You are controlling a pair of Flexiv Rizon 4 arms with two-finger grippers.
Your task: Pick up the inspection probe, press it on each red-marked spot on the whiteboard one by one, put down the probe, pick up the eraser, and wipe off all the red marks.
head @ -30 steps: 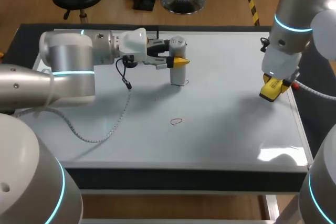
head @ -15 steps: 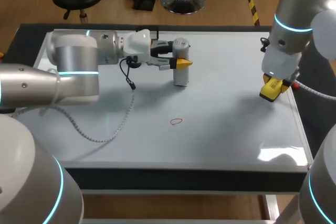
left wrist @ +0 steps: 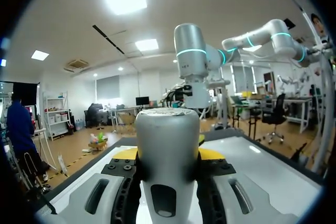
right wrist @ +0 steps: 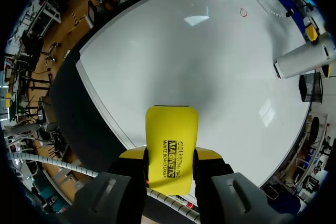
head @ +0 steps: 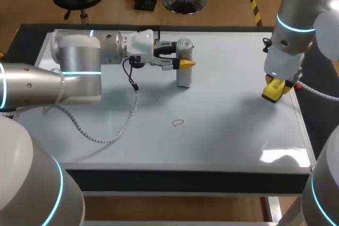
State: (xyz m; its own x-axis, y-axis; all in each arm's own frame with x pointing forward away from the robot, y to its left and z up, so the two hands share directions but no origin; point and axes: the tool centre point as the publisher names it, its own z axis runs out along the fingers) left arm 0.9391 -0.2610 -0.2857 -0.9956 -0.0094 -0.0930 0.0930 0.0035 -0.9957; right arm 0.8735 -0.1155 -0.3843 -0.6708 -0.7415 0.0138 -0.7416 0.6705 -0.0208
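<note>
Inspection probe look: the inspection probe (head: pixel 184 75) was a pale grey-white cylinder with a rounded top and a dark oval opening low on the side facing the left wrist camera; it stood upright
Probe place: toward the far middle of the whiteboard (head: pixel 233 125), its lower end down at the board's surface
Left claw: the left claw (head: pixel 183 63) reached in sideways from the left and pinched the probe around its upper half, one yellow-tipped finger on each side, both touching it
Probe against claw: in the left wrist view the probe filled the gap between the fingers, its top rising above the yellow tips and its base below them
Red mark: a small oval red mark (head: pixel 178 123) lay on the board nearer the front edge, well apart from the probe
Eraser look: the eraser (right wrist: pixel 171 140) was a flat yellow block with rounded corners and black print
Right claw: the right claw (head: pixel 275 89) clamped the eraser from two sides; the block stuck out ahead of the fingers
Eraser place: by the board's right edge, well apart from probe and mark
Cable: a grey cable (head: pixel 106 136) trailed from the left arm across the board
Counter: a dark counter (head: pixel 159 179) showed around the board
</note>
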